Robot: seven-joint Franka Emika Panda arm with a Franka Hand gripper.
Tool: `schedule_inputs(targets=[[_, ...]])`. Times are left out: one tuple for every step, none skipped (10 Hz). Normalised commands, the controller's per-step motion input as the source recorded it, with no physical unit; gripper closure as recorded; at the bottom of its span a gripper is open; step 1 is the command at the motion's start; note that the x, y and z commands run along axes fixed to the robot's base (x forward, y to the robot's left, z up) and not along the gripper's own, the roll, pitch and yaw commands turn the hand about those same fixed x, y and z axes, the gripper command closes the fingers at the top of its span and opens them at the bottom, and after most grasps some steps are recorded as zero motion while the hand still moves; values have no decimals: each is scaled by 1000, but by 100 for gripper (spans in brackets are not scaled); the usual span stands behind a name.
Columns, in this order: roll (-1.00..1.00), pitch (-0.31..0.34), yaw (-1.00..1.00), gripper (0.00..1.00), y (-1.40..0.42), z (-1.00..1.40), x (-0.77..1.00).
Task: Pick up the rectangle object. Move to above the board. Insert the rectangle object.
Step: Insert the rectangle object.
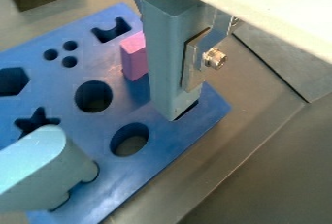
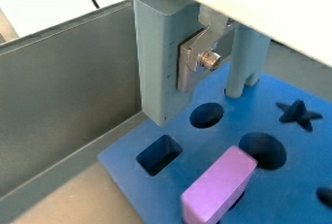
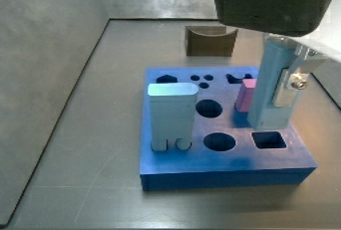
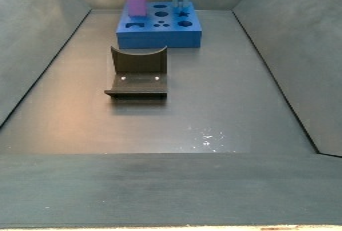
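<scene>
1. Rectangle object (image 3: 276,80) is hanging upright in the gripper (image 3: 285,83), its lower end sitting just over the board (image 3: 226,159) near a rectangular hole (image 3: 269,140).
2. Left of the gripper in a side view, the pale two-legged block (image 3: 170,117) is standing in the board.
3. Just beside the gripper, the pink cube (image 3: 246,98) is standing upright, close against the slab's side.
4. Gripper jaws are pinching the slab's flat faces, a silver finger (image 1: 199,55) pressing on it in both wrist views (image 2: 199,53).
5. Behind the gripper, the brown U-shaped piece (image 3: 209,40) is lying on the floor.
</scene>
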Motion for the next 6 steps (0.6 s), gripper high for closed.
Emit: schedule_inputs(targets=[[-374, -23, -517, 100, 43, -34, 643], [-431, -46, -537, 100, 106, -11, 634], [-497, -69, -549, 100, 171, 0, 629], [-480, -46, -517, 100, 183, 0, 669], [-223, 0, -183, 100, 200, 0, 154], [-171, -46, 0, 100, 206, 0, -123]])
